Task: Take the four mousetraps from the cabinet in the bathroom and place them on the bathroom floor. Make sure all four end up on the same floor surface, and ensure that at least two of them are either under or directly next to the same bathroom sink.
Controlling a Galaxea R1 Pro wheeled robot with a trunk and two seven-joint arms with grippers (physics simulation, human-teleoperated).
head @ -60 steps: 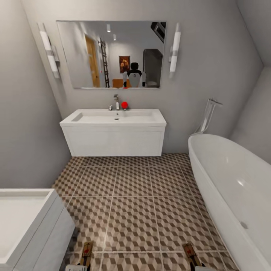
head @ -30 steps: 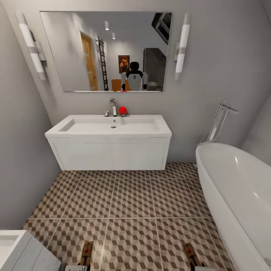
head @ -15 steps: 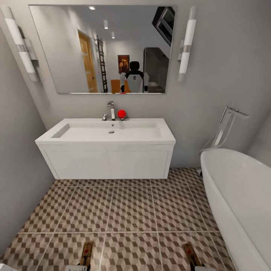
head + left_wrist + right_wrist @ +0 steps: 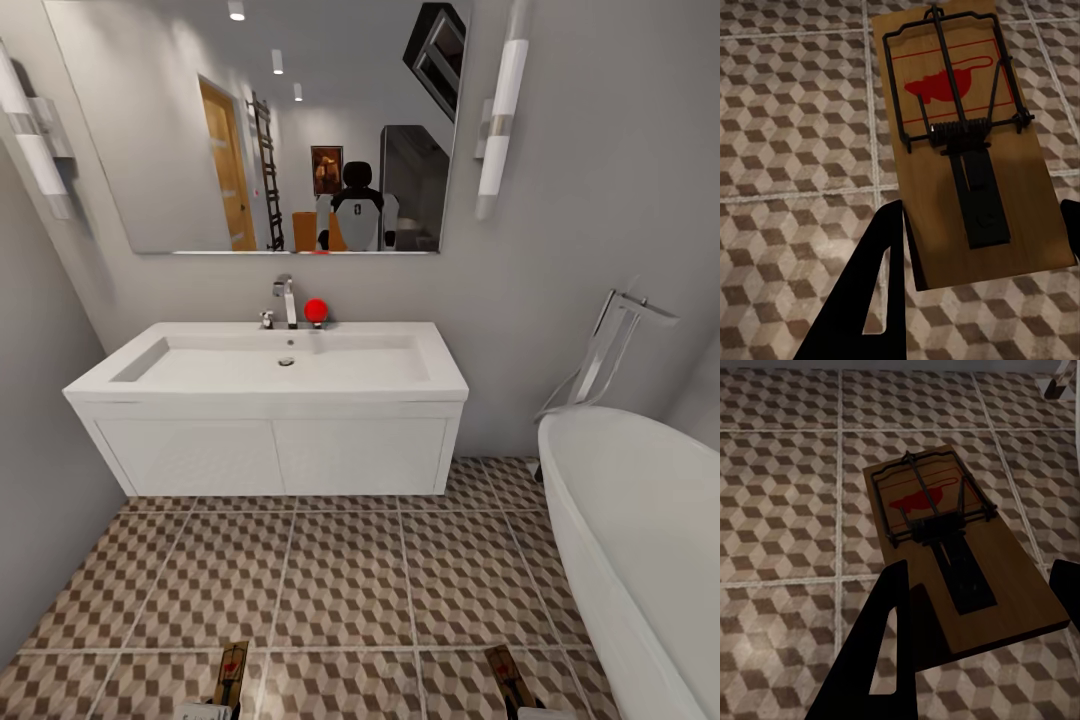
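Mousetraps: head view shows one (image 4: 230, 675) at lower left and another (image 4: 508, 675) at lower right, above the bathroom floor (image 4: 350, 570), long axes pointing toward the bathroom sink (image 4: 270, 385). Left wrist view: left gripper (image 4: 979, 247) clamps its trap's near end. Right wrist view: right gripper (image 4: 979, 607) likewise grips its trap.

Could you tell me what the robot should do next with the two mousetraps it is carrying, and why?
Probably stay where it is, stopped before the bathroom sink. The left gripper holds one mousetrap and the right gripper holds another mousetrap, both above the bathroom floor, with the sink just ahead.
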